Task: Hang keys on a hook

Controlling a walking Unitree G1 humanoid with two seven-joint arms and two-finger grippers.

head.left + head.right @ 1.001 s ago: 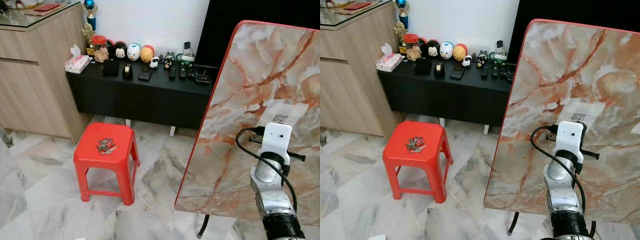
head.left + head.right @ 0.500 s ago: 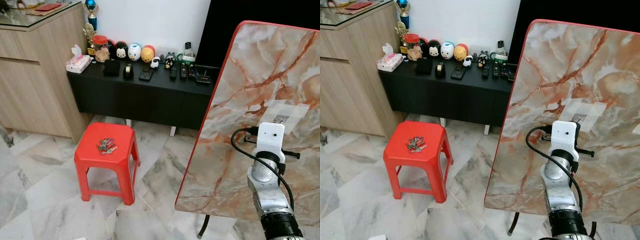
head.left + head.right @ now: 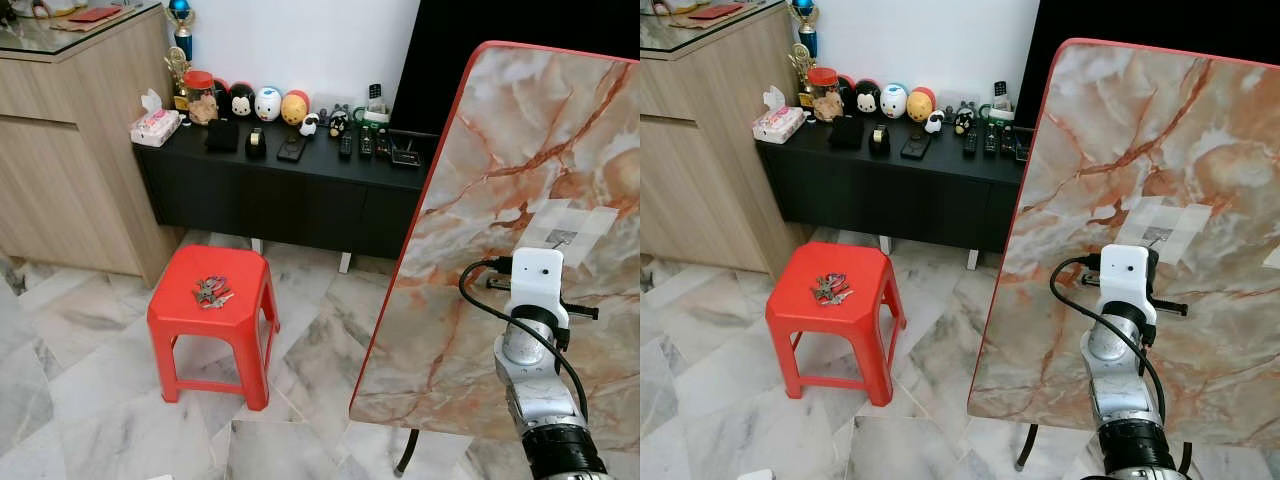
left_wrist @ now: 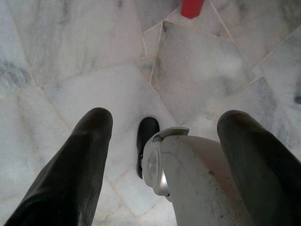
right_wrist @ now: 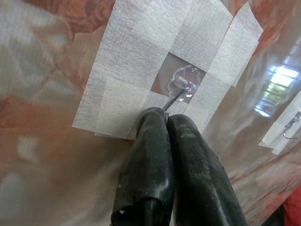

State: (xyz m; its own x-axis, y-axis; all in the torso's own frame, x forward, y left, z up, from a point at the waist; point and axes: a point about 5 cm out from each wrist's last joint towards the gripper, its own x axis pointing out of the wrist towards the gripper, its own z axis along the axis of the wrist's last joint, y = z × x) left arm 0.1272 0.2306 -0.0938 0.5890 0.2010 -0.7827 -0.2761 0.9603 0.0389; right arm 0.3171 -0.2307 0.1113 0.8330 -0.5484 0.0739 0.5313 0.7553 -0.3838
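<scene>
two black fingers of the right tool (image 5: 167, 123) press together, tips at the clear hook (image 5: 184, 84) taped to the upright marble tabletop (image 3: 520, 130). left tool (image 4: 162, 141) hangs spread above the floor (image 4: 70, 52). keys (image 3: 212, 291) lie on the red stool (image 3: 180, 318), well apart.

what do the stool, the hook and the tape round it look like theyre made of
Stool: moulded red plastic, probably, with a smooth, slightly shiny one-piece body.
Hook: a clear plastic flower-shaped base, see-through and glinting, with a thin metal-looking wire.
Tape: white, matte, with a woven grain, likely cloth or paper tape.
</scene>
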